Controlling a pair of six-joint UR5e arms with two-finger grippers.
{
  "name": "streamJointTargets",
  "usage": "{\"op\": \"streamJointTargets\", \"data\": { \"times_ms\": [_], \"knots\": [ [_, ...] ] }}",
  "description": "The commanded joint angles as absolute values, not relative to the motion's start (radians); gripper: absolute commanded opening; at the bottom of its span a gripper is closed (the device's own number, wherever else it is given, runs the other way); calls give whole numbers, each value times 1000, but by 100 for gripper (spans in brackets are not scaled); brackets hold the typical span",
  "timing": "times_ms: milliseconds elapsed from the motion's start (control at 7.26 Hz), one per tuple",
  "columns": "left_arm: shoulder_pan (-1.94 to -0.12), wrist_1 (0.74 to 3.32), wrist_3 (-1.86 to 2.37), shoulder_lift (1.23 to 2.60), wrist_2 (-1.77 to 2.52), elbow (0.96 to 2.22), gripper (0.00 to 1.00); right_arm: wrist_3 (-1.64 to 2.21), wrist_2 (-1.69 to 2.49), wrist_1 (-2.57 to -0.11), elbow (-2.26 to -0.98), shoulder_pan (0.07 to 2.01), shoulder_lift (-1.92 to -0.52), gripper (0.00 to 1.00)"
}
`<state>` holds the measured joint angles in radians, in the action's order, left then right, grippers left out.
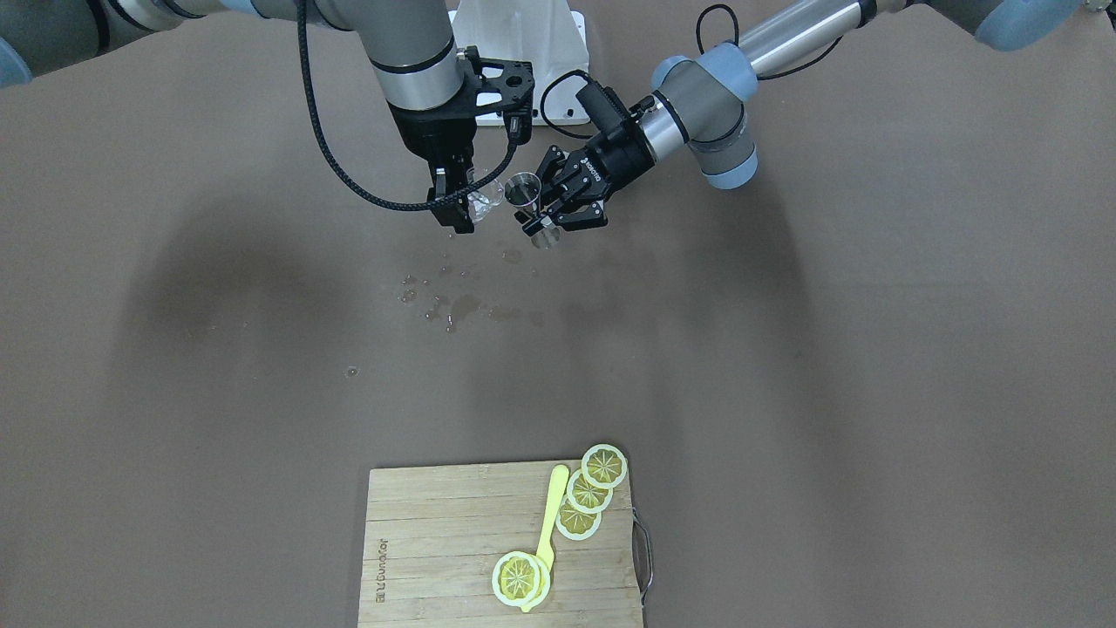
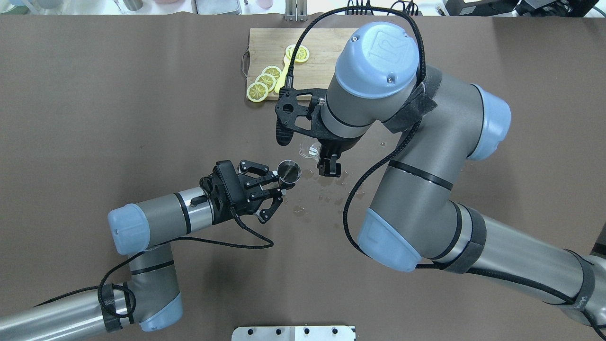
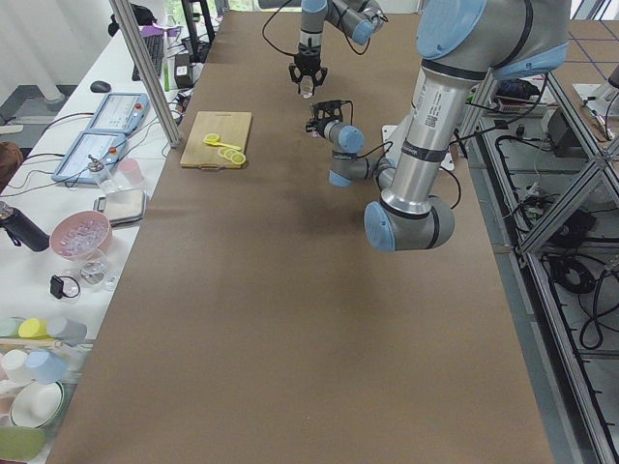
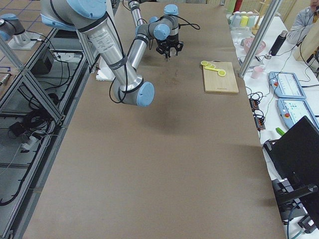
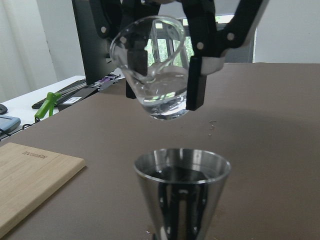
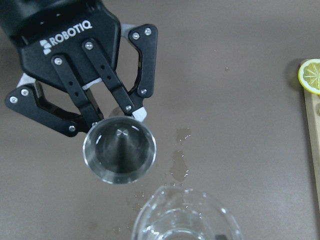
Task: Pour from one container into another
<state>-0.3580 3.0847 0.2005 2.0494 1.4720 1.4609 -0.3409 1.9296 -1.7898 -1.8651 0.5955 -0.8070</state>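
Observation:
My left gripper is shut on the waist of the steel jigger, which it holds upright above the table with its mouth up. My right gripper points down and is shut on the clear glass cup. In the left wrist view the glass cup is tilted, holds clear liquid and hangs just above and behind the jigger. I see no stream between them. From the front, the cup sits close beside the jigger, between the right gripper and the left gripper.
Spilled drops wet the brown table below the grippers. A wooden cutting board with lemon slices and a yellow spoon lies at the operators' side. A side bench with cups and bowls runs along that edge.

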Motion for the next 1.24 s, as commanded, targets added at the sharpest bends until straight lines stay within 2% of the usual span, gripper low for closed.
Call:
{"op": "streamJointTargets", "data": {
  "times_ms": [0,1101],
  "knots": [
    [-362,3085,196,2049,1471,1460,0,-354,1921,-1808,-1855,589,-789,0],
    [-393,3085,196,2045,1471,1450,0,-357,1919,-1810,-1852,589,-781,0]
  ]
}}
